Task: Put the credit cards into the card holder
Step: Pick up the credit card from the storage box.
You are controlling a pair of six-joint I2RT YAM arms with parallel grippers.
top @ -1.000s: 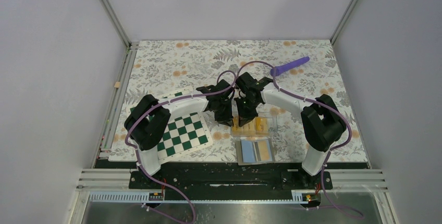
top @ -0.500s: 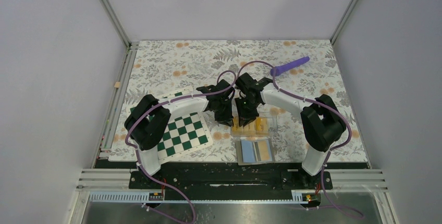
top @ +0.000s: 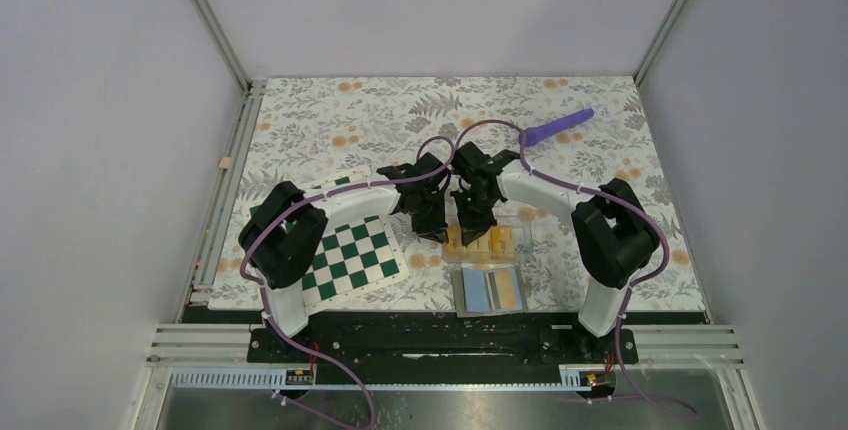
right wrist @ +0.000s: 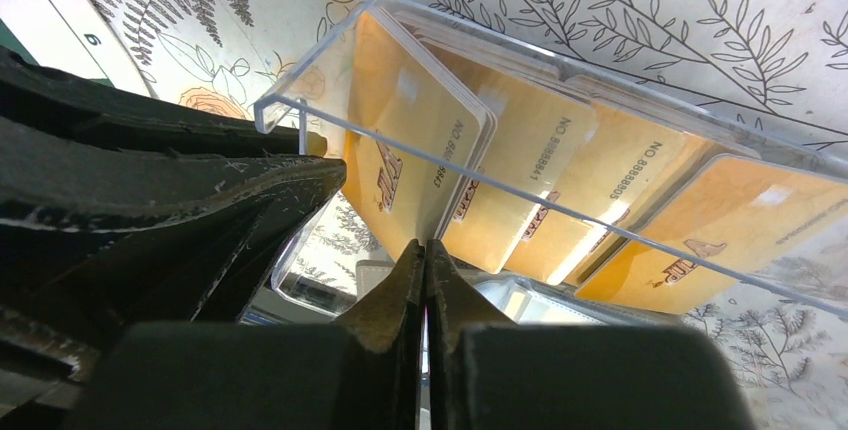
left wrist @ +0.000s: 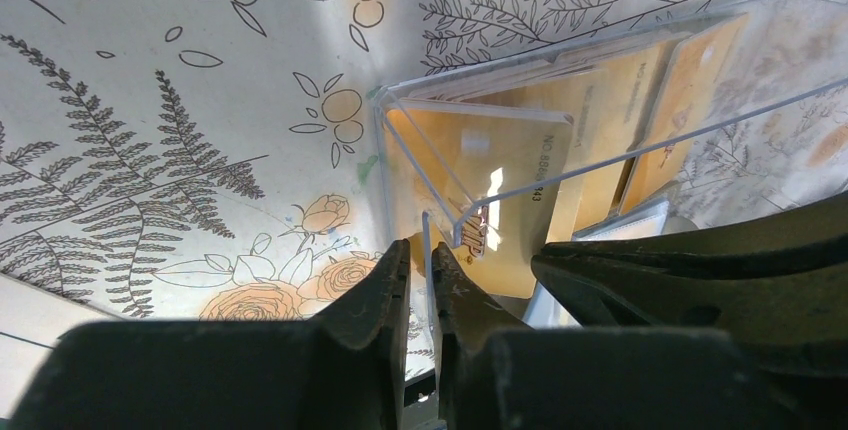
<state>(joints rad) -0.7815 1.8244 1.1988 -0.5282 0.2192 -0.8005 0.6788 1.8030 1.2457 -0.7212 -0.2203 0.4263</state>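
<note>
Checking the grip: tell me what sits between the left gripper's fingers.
Left wrist view: the card holder's clear wall stands in the narrow gap between the left gripper's fingers.

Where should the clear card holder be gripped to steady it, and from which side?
Probably its thin upright left end wall, from above, one finger each side. The card holder is open-topped and the credit cards fill its inside, so the wall rims are the pinchable edges. The left gripper pinches that wall now; the right gripper is shut close by.
</note>
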